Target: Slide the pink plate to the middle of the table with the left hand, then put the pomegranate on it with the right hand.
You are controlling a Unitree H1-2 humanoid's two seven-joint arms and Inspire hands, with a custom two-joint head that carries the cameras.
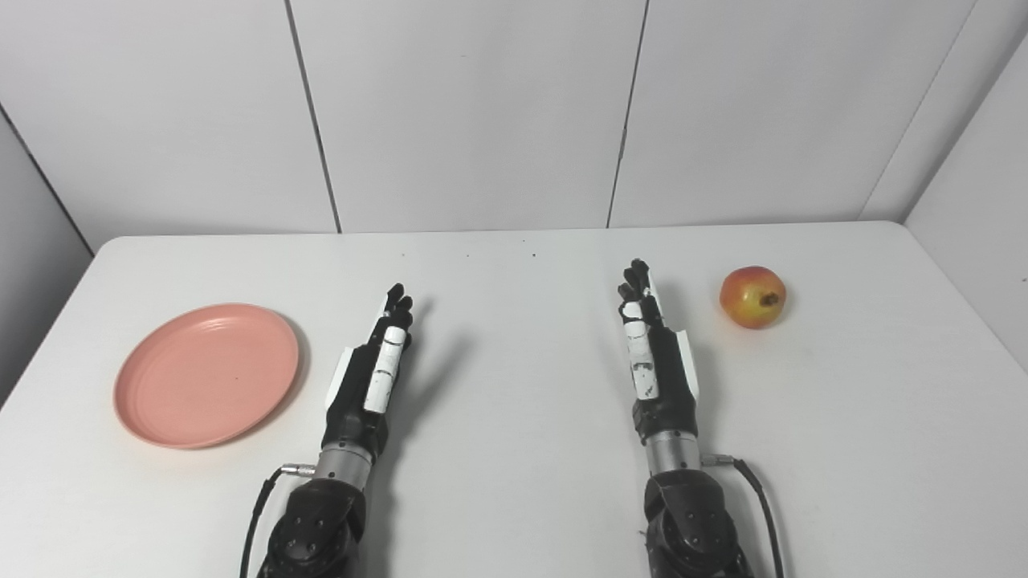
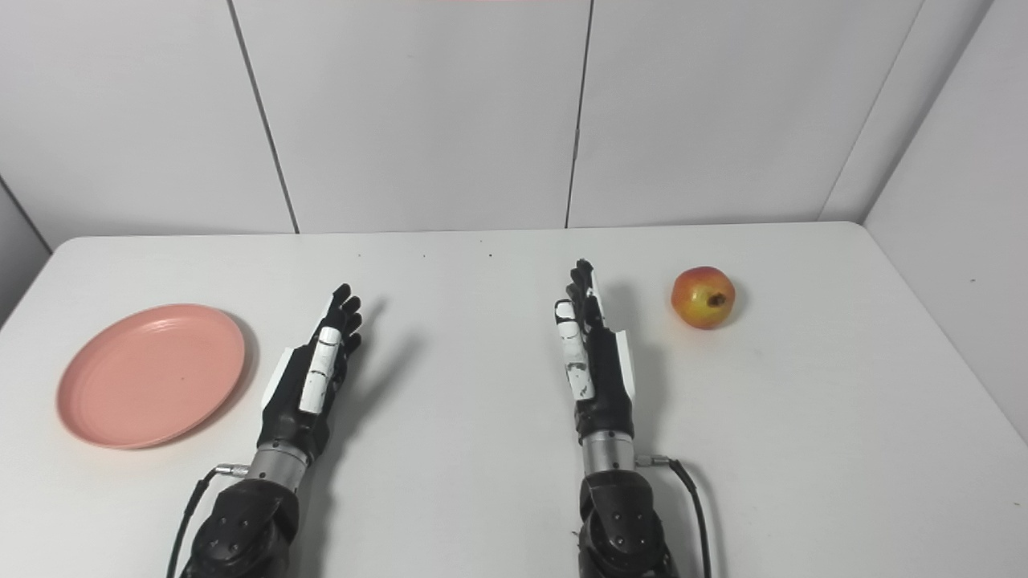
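White table is seen as the largest thing, and nothing on it has been touched yet. Pink plate lies flat near the left edge, just beside the left hand, so a short sideways reach is probably enough for the slide. Both hands are held edge-up with fingers stretched out and nothing grasped — a waiting posture, it is judged. Right hand stands near the pomegranate, which rests apart on the right — presumably its turn comes second.

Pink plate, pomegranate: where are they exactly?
pink plate [image 1: 207,374], left eye view, middle of its flat inner face.
pomegranate [image 1: 752,297], left eye view, middle of its red-yellow skin.
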